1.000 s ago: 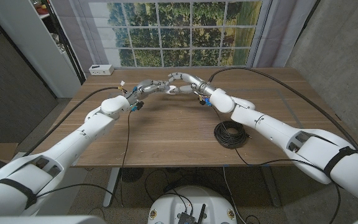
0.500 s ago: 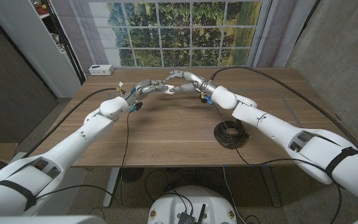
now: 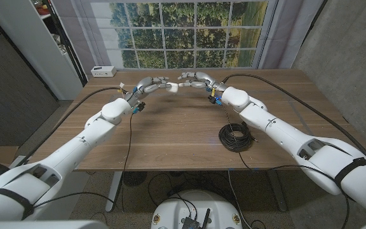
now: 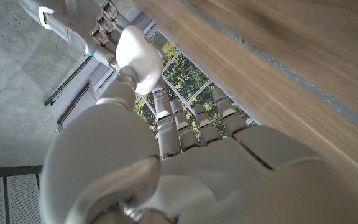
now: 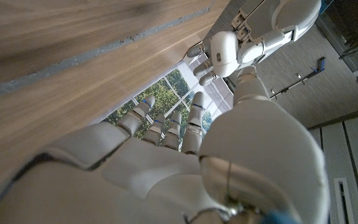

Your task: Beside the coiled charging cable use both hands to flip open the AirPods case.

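AirPods case (image 3: 173, 86) btwn both hands' fingertips

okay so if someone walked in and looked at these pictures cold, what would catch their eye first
Most likely the two white arms reaching across the wooden table, with the left hand and right hand meeting above its far side around a small white AirPods case. In the wrist views the case shows as a smooth white rounded shape at the fingertips; whether its lid is open cannot be told. Next, the black coiled charging cable lies near the right arm.
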You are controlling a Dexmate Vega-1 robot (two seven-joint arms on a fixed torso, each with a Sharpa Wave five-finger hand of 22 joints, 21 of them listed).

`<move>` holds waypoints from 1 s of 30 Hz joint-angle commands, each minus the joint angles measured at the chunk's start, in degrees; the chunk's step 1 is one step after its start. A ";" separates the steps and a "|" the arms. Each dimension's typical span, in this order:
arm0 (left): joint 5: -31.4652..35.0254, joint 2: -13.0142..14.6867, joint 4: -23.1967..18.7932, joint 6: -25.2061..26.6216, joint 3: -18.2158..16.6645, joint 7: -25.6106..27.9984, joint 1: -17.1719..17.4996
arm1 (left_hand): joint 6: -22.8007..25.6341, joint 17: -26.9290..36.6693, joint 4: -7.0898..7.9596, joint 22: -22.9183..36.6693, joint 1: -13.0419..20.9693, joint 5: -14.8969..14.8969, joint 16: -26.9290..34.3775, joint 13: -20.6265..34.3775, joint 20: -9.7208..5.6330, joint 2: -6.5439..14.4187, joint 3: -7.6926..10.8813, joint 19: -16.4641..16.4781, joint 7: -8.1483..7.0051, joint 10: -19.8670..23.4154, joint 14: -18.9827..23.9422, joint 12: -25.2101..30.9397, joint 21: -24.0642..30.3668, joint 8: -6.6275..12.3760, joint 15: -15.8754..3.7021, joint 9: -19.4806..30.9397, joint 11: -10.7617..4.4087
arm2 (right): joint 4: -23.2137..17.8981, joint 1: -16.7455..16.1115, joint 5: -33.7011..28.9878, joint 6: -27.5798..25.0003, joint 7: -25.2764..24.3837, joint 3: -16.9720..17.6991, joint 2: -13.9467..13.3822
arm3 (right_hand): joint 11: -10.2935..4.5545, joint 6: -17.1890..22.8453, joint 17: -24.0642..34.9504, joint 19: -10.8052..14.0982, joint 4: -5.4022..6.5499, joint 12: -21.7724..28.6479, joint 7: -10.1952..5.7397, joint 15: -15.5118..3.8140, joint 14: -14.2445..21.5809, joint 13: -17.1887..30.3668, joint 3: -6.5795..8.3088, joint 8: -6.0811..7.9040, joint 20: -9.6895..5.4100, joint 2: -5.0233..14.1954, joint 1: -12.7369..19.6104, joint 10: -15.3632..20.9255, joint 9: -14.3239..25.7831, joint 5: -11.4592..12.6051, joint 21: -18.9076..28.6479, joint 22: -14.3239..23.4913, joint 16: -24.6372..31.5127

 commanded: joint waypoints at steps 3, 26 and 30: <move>1.80 -0.86 -1.20 -4.30 -1.68 4.89 2.11 | 6.09 0.30 0.11 0.36 1.17 0.48 0.17 0.11 -0.21 0.58 -0.30 0.26 -6.12 0.85 0.56 0.44 0.41 -0.38 -0.51 0.03 -0.25 | 0.44 -1.45 9.78 -5.00 4.72 2.24 1.26 | 0.45 1.82 0.04 0.71 -0.05 0.75 1.68 -0.86 0.82 0.29 -0.10 0.59 0.14 0.27 -0.42 1.55 -0.19 0.63 0.38 0.20 0.58; 5.84 -3.56 0.07 -5.90 -1.50 11.33 2.99 | 6.45 0.72 0.74 0.55 1.58 1.13 1.08 0.21 -0.68 1.09 -0.85 1.02 -6.40 2.73 3.44 0.98 1.00 -1.11 -2.19 -0.51 -0.67 | 0.94 -0.12 10.09 -3.97 7.03 -0.43 4.02 | 0.88 4.25 -0.05 1.34 -0.78 1.71 2.63 -0.41 2.49 0.43 -0.03 0.70 0.95 -0.02 -0.16 3.76 -0.88 0.77 0.41 0.21 0.91; 5.23 -4.00 0.86 -6.34 -1.35 10.70 2.76 | 6.48 0.76 0.82 0.57 1.56 1.13 1.07 0.22 -0.69 1.13 -0.93 1.03 -6.35 2.76 3.46 0.97 1.05 -1.18 -2.22 -0.57 -0.64 | 3.36 0.82 9.57 -2.10 6.52 -0.64 5.67 | 0.56 4.18 -0.05 1.46 -0.90 1.80 2.53 -0.50 3.15 0.46 0.06 0.55 1.02 0.05 -0.02 3.98 -0.97 0.81 0.42 0.21 1.11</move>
